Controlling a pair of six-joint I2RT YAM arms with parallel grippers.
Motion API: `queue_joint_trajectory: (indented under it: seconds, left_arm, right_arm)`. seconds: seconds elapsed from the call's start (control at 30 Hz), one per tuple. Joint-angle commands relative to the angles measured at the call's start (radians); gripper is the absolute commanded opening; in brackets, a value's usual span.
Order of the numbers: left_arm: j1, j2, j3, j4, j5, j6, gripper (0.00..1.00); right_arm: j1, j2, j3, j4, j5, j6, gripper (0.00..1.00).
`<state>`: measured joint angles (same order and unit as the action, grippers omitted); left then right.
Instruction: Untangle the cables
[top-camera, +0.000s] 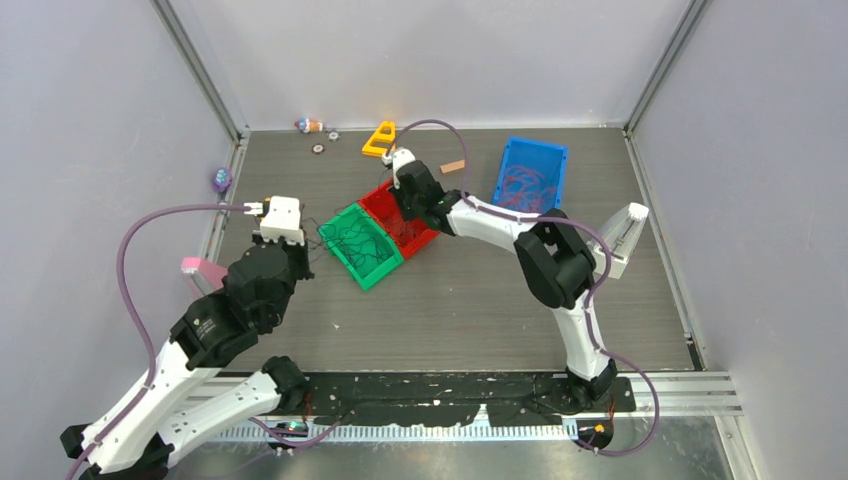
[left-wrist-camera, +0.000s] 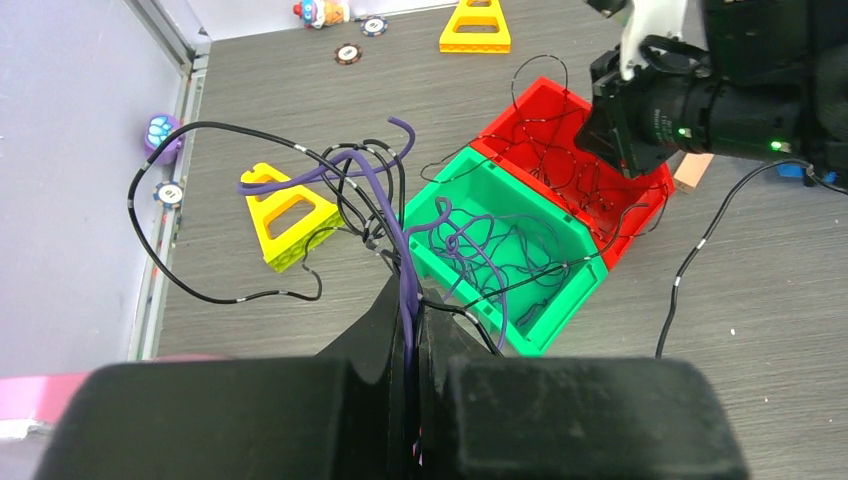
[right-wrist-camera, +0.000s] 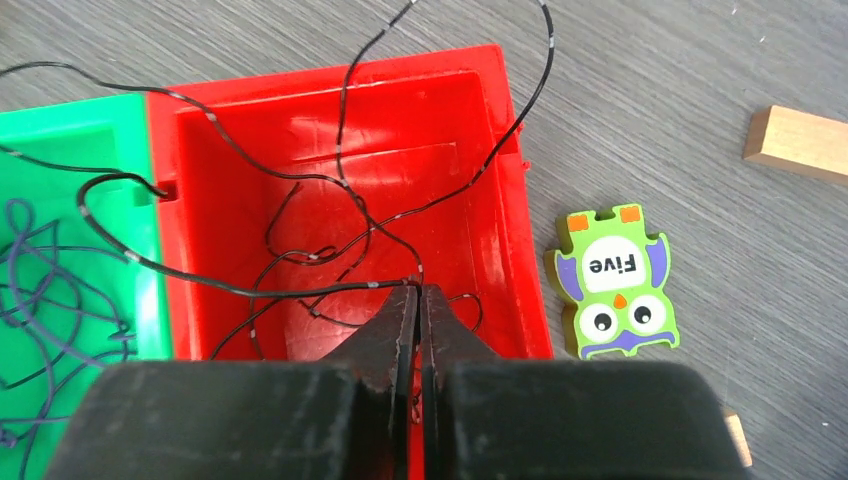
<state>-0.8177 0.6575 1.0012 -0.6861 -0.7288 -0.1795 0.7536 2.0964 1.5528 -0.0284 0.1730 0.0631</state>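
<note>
My left gripper (left-wrist-camera: 413, 295) is shut on a purple cable (left-wrist-camera: 385, 185), with a black cable (left-wrist-camera: 160, 255) caught beside it; both rise in loose loops above the table, left of the green bin (left-wrist-camera: 540, 330). More thin purple cables (left-wrist-camera: 500, 250) lie coiled in that bin. My right gripper (right-wrist-camera: 418, 290) hangs over the red bin (right-wrist-camera: 520, 250) and is shut on a thin black cable (right-wrist-camera: 250, 290) that runs left over the bin wall. Other black cables (right-wrist-camera: 300, 245) loop inside the red bin. Orange-red cables (top-camera: 525, 185) lie in the blue bin (top-camera: 532, 148).
Two yellow triangle blocks (left-wrist-camera: 290, 215) (left-wrist-camera: 475, 25) sit left of and behind the bins. A green owl tile marked "Five" (right-wrist-camera: 612, 282) and a wooden block (right-wrist-camera: 798, 143) lie right of the red bin. Poker chips (left-wrist-camera: 348, 53) and a purple toy (left-wrist-camera: 160, 130) lie near the left wall.
</note>
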Motion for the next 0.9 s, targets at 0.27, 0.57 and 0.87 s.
queue_joint_trajectory:
  seconds: [0.27, 0.57, 0.87]
  left_arm:
    - [0.005, -0.011, -0.006, 0.007, 0.005, -0.023, 0.00]
    - [0.005, 0.015, 0.000, 0.010, 0.019, -0.026, 0.00]
    - [0.005, 0.031, -0.009, -0.002, 0.029, -0.041, 0.00]
  right_arm:
    - [0.001, 0.222, 0.370, -0.430, -0.001, 0.042, 0.05]
    - [0.000, 0.163, 0.475, -0.486, 0.015, 0.031, 0.28]
    - [-0.003, 0.074, 0.537, -0.536, 0.017, 0.014, 0.50]
